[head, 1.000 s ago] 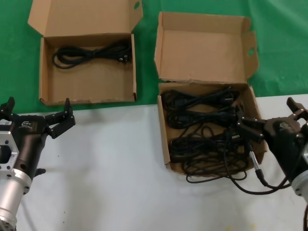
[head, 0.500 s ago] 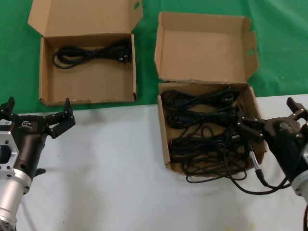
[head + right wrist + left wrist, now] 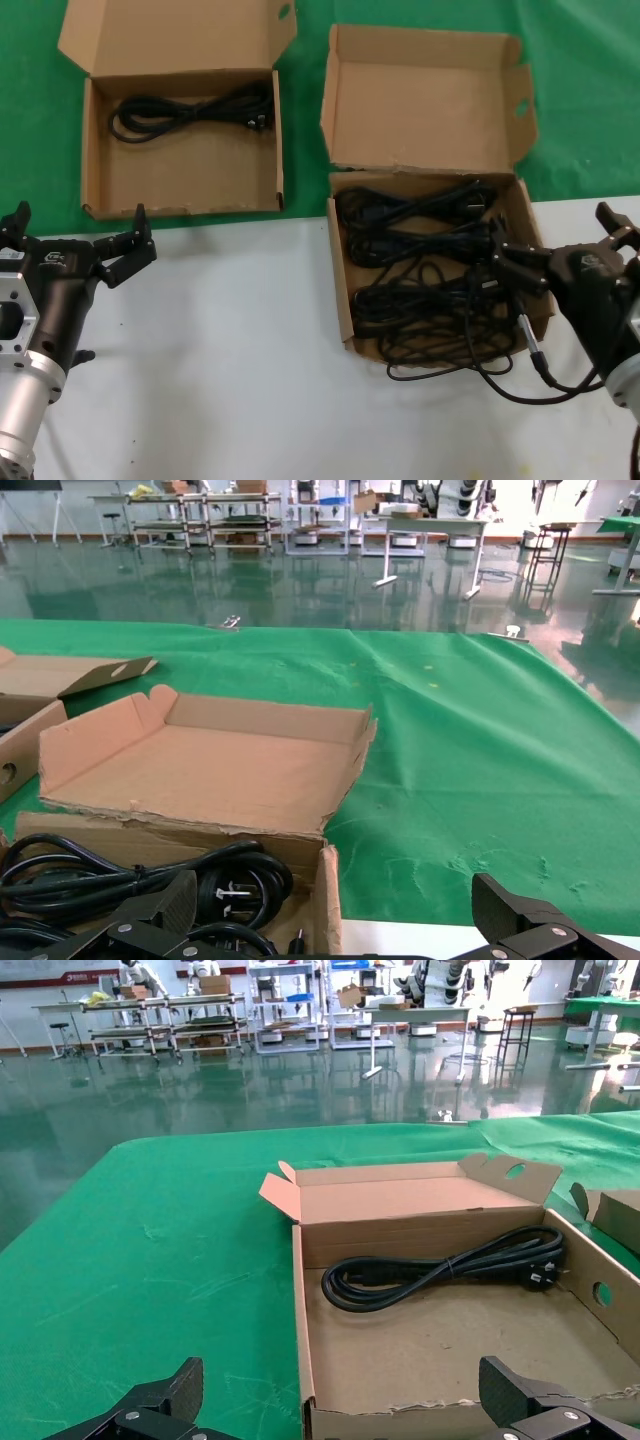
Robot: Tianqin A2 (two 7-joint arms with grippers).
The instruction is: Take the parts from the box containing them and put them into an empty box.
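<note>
black, loosely coiled power cables [image 3: 430,275] fill the squarish brown cardboard box [image 3: 344,300], where the right claw [image 3: 555,250] hovers wide open, holding nothing. one black cable bundle [image 3: 190,108] lies in the wide brown cardboard box [image 3: 180,175]. the left claw [image 3: 75,235] waits spread open and empty over the white tabletop [image 3: 220,360].

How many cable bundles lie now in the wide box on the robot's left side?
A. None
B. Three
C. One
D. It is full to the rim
C: the head view shows a single coiled black cable lying along the far side of the wide box, with the rest of its floor bare cardboard.
</note>
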